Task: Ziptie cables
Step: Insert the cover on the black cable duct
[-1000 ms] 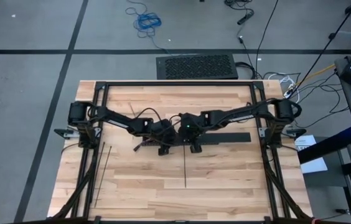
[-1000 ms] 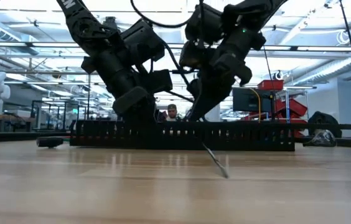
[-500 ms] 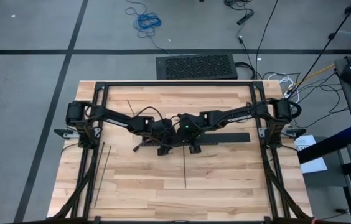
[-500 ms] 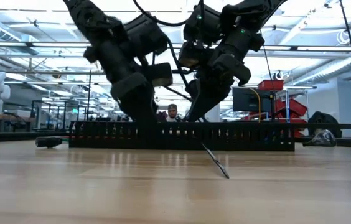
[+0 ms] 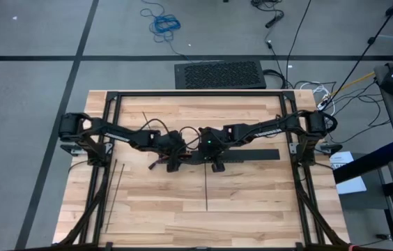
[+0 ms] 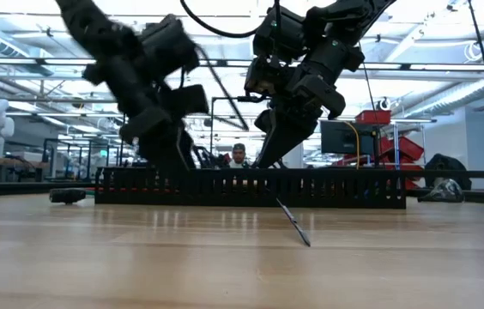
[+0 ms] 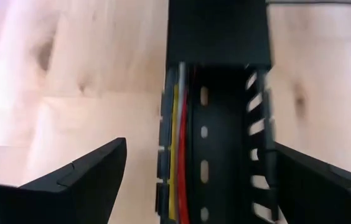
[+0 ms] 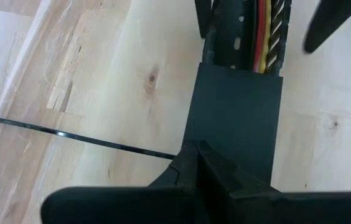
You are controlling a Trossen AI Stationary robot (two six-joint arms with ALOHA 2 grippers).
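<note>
A long black slotted channel (image 5: 242, 155) lies across the table's middle. The cables (image 7: 178, 155), yellow, red and grey, lie along it inside; a flat black lid (image 8: 234, 118) covers part of it. My left gripper (image 7: 198, 144) hangs open above the channel's left end, one finger on either side, touching nothing. My right gripper (image 8: 189, 152) is shut on a thin black ziptie (image 8: 70, 135) at the channel's near side. Other zipties (image 5: 113, 195) lie flat at the table's left. My right gripper pinches the ziptie's far end (image 8: 169, 154) between its two fingertips, coming slanting down from the table's right. The strap slopes down from the fingers toward the near edge, and its free end (image 6: 306, 240) rests on the wood.
The black frame rails (image 5: 196, 94) run round the table's far and side edges. One more ziptie (image 5: 148, 122) lies far left of the channel. A small dark object (image 6: 69, 196) lies on the table at the left. A person (image 6: 238, 154) shows in the room behind. Bare wood (image 5: 252, 202) lies nearer.
My left gripper has drawn back toward the table's left edge and risen a little, away from the channel's middle. My right gripper and its ziptie have kept their place.
</note>
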